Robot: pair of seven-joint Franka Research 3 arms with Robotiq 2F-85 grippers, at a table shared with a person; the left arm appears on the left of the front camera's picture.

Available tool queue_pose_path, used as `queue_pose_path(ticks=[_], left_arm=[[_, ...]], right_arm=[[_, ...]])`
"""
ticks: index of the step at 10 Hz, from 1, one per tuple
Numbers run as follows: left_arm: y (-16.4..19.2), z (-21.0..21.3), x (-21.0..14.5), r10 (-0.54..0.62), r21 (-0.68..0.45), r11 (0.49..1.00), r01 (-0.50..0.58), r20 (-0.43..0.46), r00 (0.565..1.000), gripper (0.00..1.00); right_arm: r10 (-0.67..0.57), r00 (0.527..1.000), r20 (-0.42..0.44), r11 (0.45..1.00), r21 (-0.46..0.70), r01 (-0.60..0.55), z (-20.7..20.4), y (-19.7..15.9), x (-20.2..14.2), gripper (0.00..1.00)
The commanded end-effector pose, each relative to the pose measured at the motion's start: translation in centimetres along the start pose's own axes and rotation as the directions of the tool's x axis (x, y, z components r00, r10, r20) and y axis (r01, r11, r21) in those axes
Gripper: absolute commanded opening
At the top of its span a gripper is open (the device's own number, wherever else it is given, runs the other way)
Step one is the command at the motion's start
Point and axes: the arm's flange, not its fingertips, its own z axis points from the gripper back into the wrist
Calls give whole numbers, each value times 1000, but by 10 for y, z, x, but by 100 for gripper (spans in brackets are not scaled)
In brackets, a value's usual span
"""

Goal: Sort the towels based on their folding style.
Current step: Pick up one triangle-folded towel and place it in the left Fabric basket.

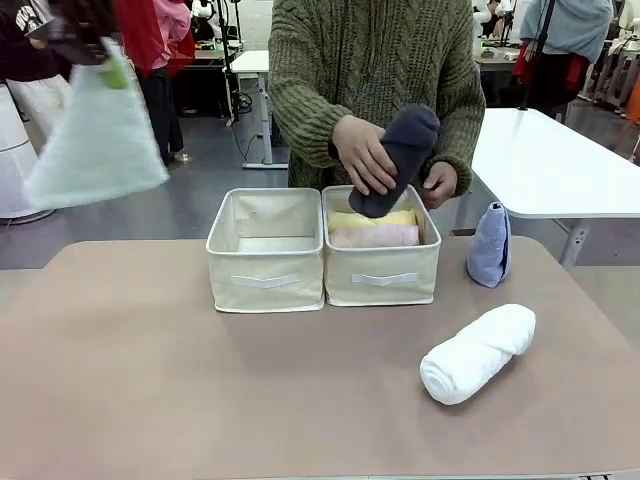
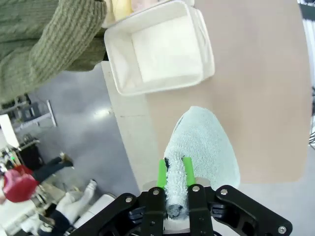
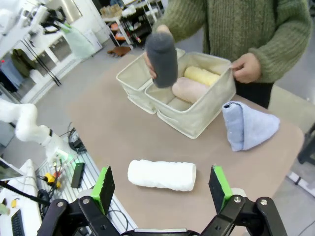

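A: Where's the mint towel (image 1: 95, 150)?
B: Upper left of the front view. It hangs from the left gripper (image 2: 174, 172), which is clamped on its folded edge, high off the table (image 1: 130, 400).
A: And the right gripper (image 3: 161, 181)?
B: Jaws wide and holding nothing. It points toward the white roll (image 1: 477, 353) at lower right.
A: Farther back?
B: The blue triangle (image 1: 490, 245) stands at right, just beside the right bin (image 1: 381, 278). That bin holds a yellow roll (image 1: 372, 218) and a pink roll (image 1: 372, 237). A person's hand (image 1: 365, 155) holds a grey roll (image 1: 400, 160) over it. The left bin (image 1: 265, 270) is bare inside.
A: So mint goes left?
B: I'd judge so, to keep triangles apart from rolls. Carry it over the middle of the left bin. Come down low between the walls before letting go, so the fold keeps. And stay clear of the hand next door.
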Motion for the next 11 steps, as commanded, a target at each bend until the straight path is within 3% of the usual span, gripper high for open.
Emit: queue_pose_path(ticks=[1,2,3,9,10,11], left_arm=[[51,-5,17,-1,0,1000,1,-36,999,14],[46,-10,15,38,21,999,-38,10,999,14],[22,-14,22,-28,-5,1000,28,-4,1000,14],[29,-13,26,-20,-11,1000,20,-4,1000,14],[54,-28,46,-169,4,985,171,149,974,14],[78,-44,65,-274,-16,959,284,222,936,14]], right_arm=[[10,1000,10,1000,7,-10,-1,-1,-1,100],[10,1000,10,1000,7,-10,-1,-1,-1,100],[10,1000,10,1000,7,-10,-1,-1,-1,100],[10,1000,10,1000,7,-10,-1,-1,-1,100],[10,1000,10,1000,7,-10,-1,-1,-1,100],[10,1000,10,1000,7,-10,-1,-1,-1,100]])
